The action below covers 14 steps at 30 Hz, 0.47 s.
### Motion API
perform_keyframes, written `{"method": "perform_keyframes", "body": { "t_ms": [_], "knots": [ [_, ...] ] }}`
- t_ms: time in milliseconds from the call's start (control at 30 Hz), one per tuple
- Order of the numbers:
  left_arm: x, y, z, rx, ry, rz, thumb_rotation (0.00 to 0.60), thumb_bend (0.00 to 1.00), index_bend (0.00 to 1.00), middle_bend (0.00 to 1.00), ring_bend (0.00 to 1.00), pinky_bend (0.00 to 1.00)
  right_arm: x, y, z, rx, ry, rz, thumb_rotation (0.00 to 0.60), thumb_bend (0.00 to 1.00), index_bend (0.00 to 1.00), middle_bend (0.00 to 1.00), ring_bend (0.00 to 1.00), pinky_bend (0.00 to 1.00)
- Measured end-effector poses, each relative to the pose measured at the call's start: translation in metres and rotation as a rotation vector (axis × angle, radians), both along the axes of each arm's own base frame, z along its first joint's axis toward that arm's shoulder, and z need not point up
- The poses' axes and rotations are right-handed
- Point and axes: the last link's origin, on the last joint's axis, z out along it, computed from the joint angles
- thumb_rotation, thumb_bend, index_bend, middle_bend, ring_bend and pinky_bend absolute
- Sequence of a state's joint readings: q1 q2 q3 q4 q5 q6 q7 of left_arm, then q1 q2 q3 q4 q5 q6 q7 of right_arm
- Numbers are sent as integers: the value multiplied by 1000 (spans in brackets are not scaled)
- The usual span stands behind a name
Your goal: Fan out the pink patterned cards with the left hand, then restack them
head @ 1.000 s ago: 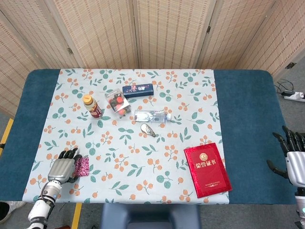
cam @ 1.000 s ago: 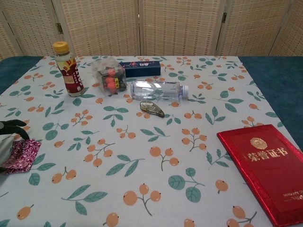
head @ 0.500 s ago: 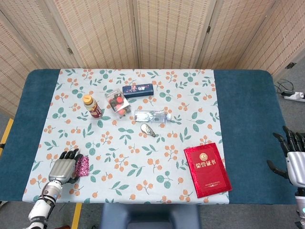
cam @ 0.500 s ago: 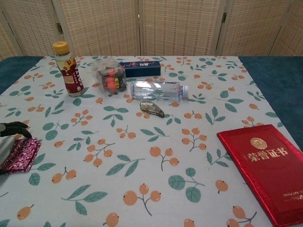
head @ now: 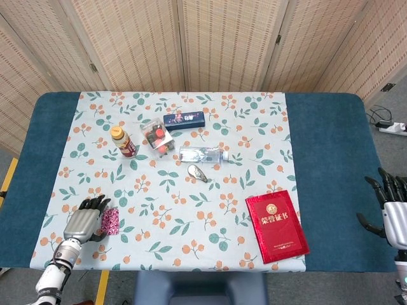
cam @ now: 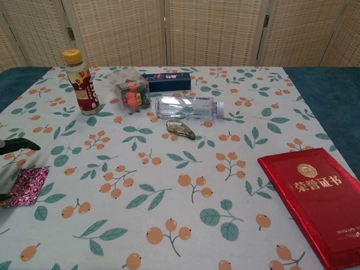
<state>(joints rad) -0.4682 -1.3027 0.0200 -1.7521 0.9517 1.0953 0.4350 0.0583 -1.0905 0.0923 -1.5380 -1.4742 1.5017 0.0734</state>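
Observation:
The pink patterned cards [head: 112,221] lie as a small stack on the tablecloth near the front left corner, also seen in the chest view [cam: 26,185]. My left hand [head: 82,222] sits just left of them, its dark fingers [cam: 20,145] raised and spread above the stack's far left edge rather than curled over it. Its palm is mostly cut off by the chest view's left border. My right hand [head: 394,206] hangs beyond the table's right edge, fingers apart and holding nothing.
A red certificate booklet [head: 276,227] lies front right. Mid-table are a clear water bottle [head: 203,154] on its side, a small correction-tape dispenser [head: 197,172], an orange-capped drink bottle [head: 124,142], a clear snack box [head: 158,137] and a dark blue box [head: 184,119].
My left hand's fingers have lifted off the cards and the hand has drawn slightly back to the left. The cards stay flat where they were. The right hand has not moved.

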Motion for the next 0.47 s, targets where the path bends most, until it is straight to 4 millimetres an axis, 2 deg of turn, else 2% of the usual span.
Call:
{"method": "perform_keyframes", "body": {
  "t_ms": [267,467],
  "knots": [
    [-3,10,53,311,-145,-24,600,356,140,0,0,0,5,-1,3,11,-31,22,600,270,141,0,0,0],
    [-20,-7,91,504,-161,-60,600,357,163,0,0,0,5,0,-2,45,-54,19,600,270,140,0,0,0]
  ]
}}
